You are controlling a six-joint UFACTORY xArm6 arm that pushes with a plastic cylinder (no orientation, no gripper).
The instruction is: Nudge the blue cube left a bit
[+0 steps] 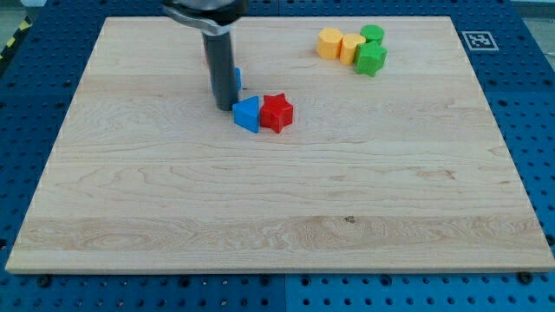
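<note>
Blue metal full of little holes is showing all around a big pale wooden board [277, 199] with soft wavy lines in it. A black and white square sticker [476, 39] is sitting by the board's top right corner. My tip [224, 107] is resting on the wood near the view's top, and it is bare, holding nothing. The blue cube [236, 79] is peeking out right behind the rod, mostly hidden. Just right of my tip, a blue triangle block [247, 113] is touching a red star block [277, 113]. Far to the right, an orange block [329, 42], a yellow block [351, 48], a green round block [373, 35] and a green star block [371, 59] are huddling together.
</note>
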